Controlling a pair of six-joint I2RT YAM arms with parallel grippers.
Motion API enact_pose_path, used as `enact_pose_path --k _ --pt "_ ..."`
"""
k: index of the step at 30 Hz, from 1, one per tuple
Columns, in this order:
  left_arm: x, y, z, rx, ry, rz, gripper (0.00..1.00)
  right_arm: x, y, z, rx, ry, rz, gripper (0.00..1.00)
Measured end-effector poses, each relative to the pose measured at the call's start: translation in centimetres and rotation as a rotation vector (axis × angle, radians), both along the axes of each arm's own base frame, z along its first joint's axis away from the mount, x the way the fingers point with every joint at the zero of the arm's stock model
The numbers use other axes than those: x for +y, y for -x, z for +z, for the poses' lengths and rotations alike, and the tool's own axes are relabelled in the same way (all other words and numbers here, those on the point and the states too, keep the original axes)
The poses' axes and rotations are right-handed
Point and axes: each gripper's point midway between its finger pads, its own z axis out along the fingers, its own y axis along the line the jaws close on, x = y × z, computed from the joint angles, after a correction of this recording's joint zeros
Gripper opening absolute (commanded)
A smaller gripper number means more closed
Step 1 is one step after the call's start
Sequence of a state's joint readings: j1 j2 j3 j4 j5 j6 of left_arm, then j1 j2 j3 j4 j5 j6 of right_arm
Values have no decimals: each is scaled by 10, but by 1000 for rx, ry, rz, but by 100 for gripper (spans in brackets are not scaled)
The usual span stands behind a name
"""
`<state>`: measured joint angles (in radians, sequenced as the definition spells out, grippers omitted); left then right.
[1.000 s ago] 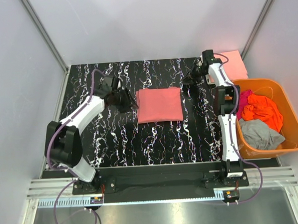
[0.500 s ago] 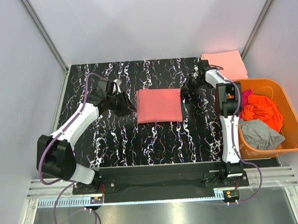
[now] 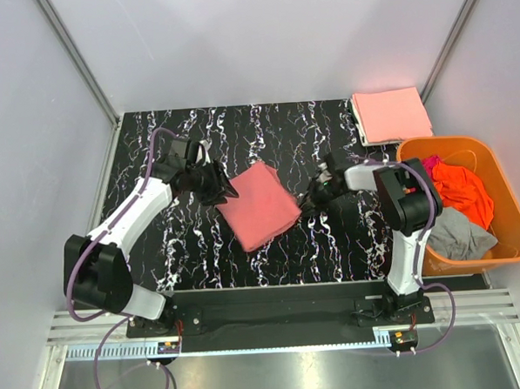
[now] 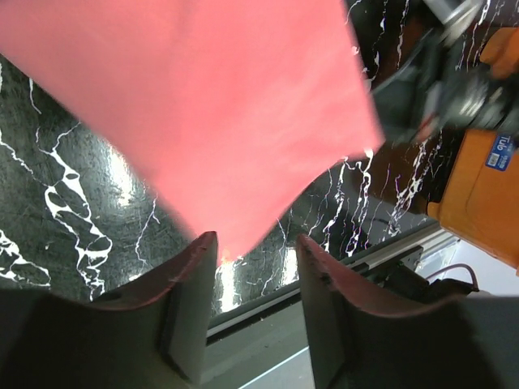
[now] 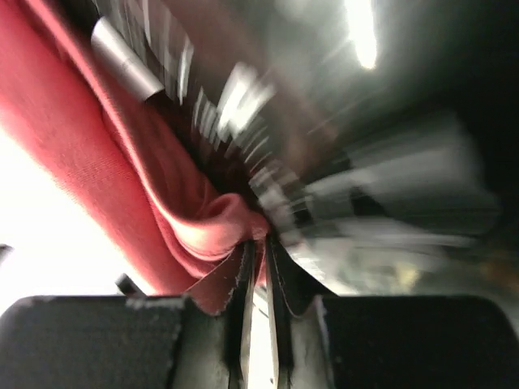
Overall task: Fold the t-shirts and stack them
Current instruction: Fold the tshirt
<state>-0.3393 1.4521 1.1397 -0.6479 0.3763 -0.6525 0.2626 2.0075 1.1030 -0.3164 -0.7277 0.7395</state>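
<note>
**A:** What has been changed just now?

**B:** The salmon-pink shirt point(image 3: 258, 205) has been turned. Half a second ago it was laid straight in the middle of the table point(image 3: 193, 250). Now it is seen crooked there, with its corners swung round.

**A:** By what is it held?

**B:** Its 3 o'clock edge is pinched by the right gripper point(image 3: 312, 196). In the right wrist view the fingers are nearly closed, with red cloth bunched between them. That gripper has been brought over from the far corner. The left gripper point(image 3: 220, 186) is set at the shirt's 10 o'clock edge. Its fingers are spread apart, and only the tip of the cloth is seen by the gap.

**A:** What is meant by that?

**B:** The folding of this shirt looks finished. It is probably being turned on the table.

**A:** How many things are counted?

**B:** Five shirts. One is being moved. One folded peach-pink shirt point(image 3: 391, 115) is laid at 1 o'clock. Three are left in the one basket point(image 3: 499, 253) at 3 o'clock: an orange shirt point(image 3: 456, 189), a magenta shirt point(image 3: 429, 166) and a grey shirt point(image 3: 458, 235). Two grippers are counted.
</note>
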Motion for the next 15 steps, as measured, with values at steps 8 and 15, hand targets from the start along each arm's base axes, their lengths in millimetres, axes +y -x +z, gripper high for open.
enact_pose_path --k 8,15 --pt "-27 3 3 -10 -82 -25 54 33 96 20 6 -19 160 31" --pt "-66 5 -30 0 -301 -78 58 -1 89 32 -74 -10 92 46"
